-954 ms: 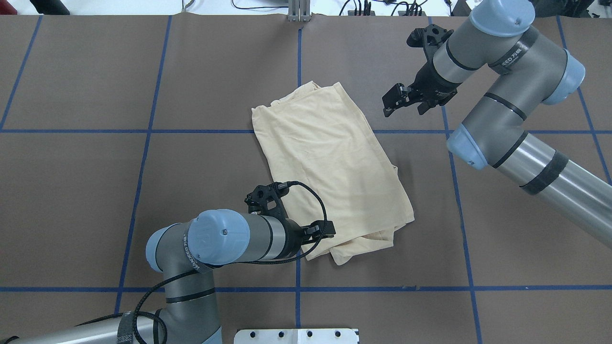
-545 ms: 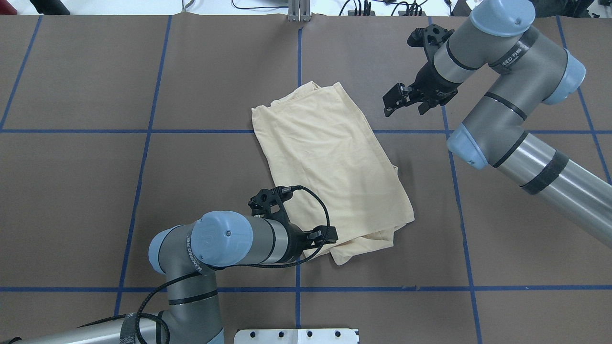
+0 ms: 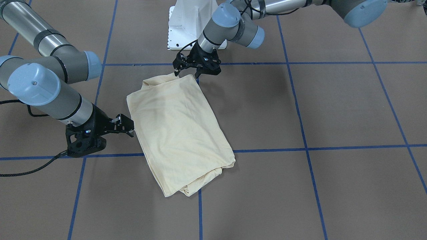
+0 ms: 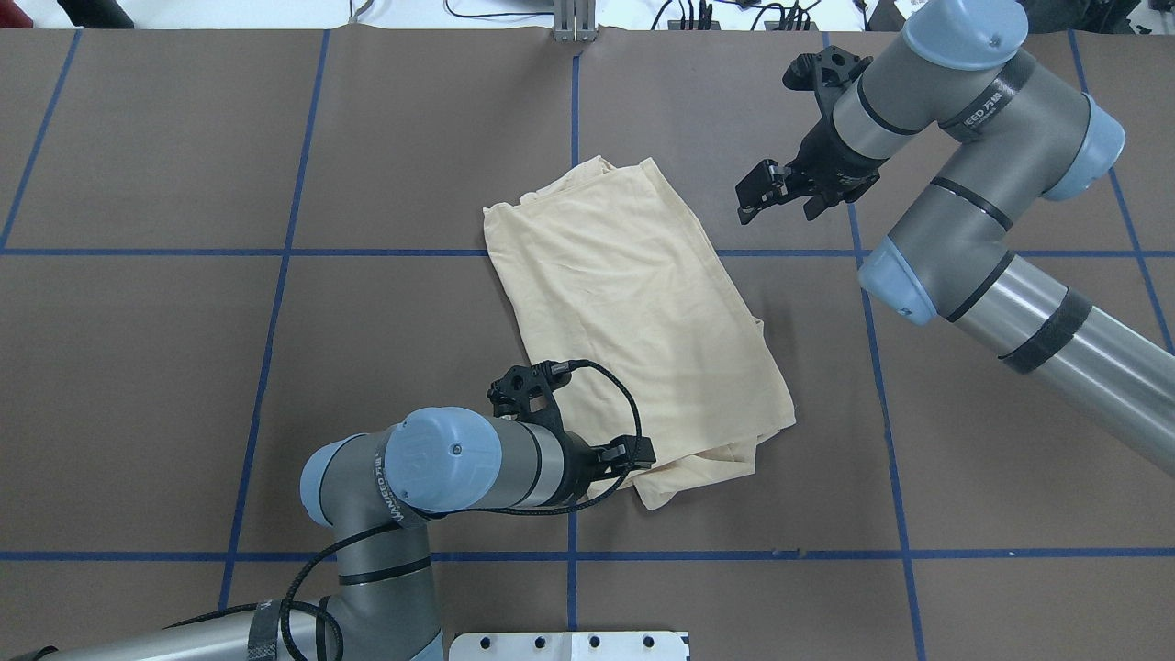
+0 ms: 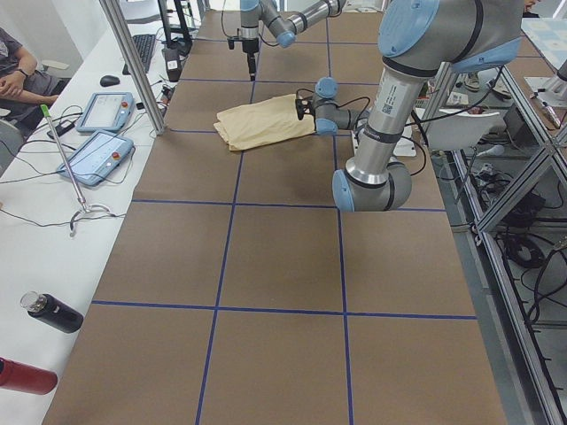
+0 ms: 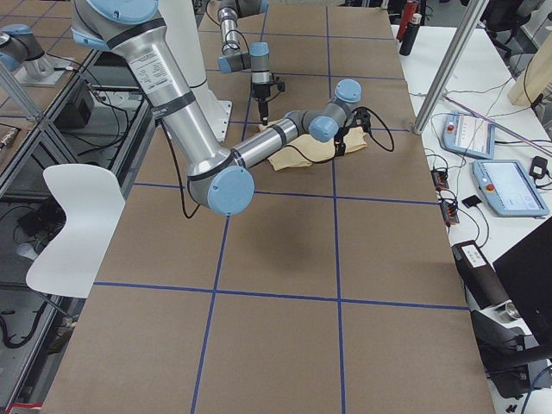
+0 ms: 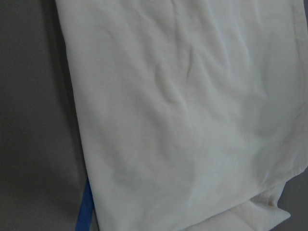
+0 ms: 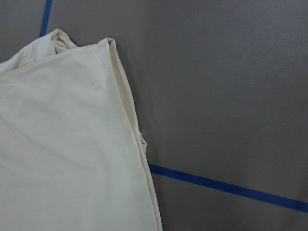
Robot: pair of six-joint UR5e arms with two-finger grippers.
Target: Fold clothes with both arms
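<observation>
The shirt (image 4: 633, 303) is a plain pale cream-yellow, with stitching of the same colour along its hem. The worktop (image 4: 138, 386) is dull brown and carries a grid of blue lines (image 4: 184, 251). The left arm (image 4: 519, 462) and the right arm (image 4: 973, 257) are silver-grey, with light-blue caps (image 4: 441, 459) and black bands (image 4: 1046, 332). The left gripper (image 3: 187, 72), the right gripper (image 4: 748, 202) and the cable (image 4: 624, 404) are black. The base (image 4: 569, 645) is white.

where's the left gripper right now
In the overhead view the black two-finger left gripper is low and near centre, at the near corner of the folded cream-yellow jersey shirt, on the robot's side of the table.
</observation>
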